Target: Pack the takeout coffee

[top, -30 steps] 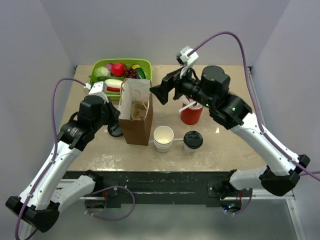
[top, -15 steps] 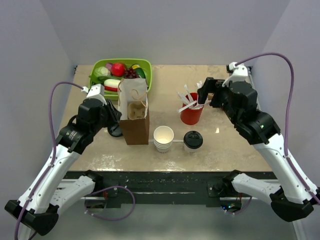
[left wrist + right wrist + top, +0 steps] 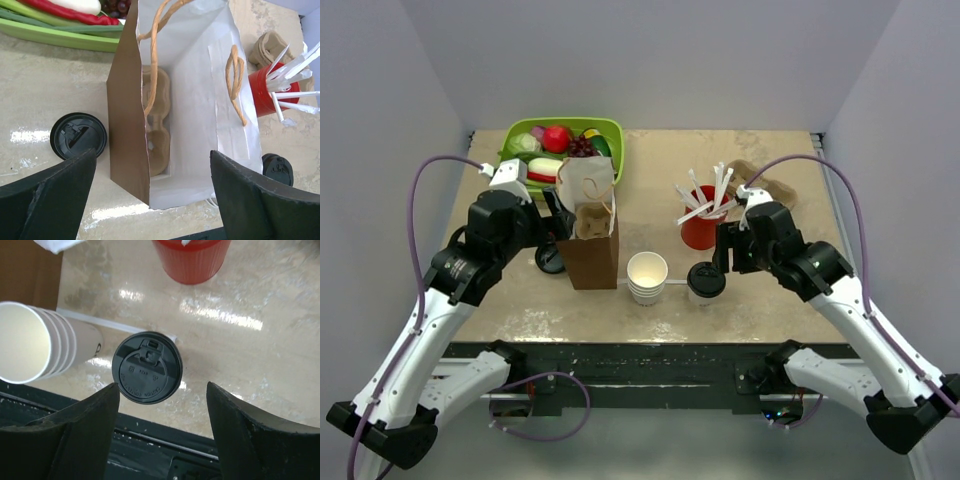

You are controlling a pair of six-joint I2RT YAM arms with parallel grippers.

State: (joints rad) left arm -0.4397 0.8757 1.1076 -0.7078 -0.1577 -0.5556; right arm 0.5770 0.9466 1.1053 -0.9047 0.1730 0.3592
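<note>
The takeout coffee [image 3: 147,368] stands upright on the bench [image 3: 775,305], right of the paper bag [image 3: 592,258] past the cup stack [image 3: 647,273]. The right claw [image 3: 161,387] hovers above it, jaws wide apart; the left claw [image 3: 152,155] hangs spread over the bag's mouth.

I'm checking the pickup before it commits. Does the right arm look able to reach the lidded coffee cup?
Probably yes: the right end effector hovers open directly above the lidded coffee cup, a finger on each side, and the stack of cups beside it seems clear.
</note>
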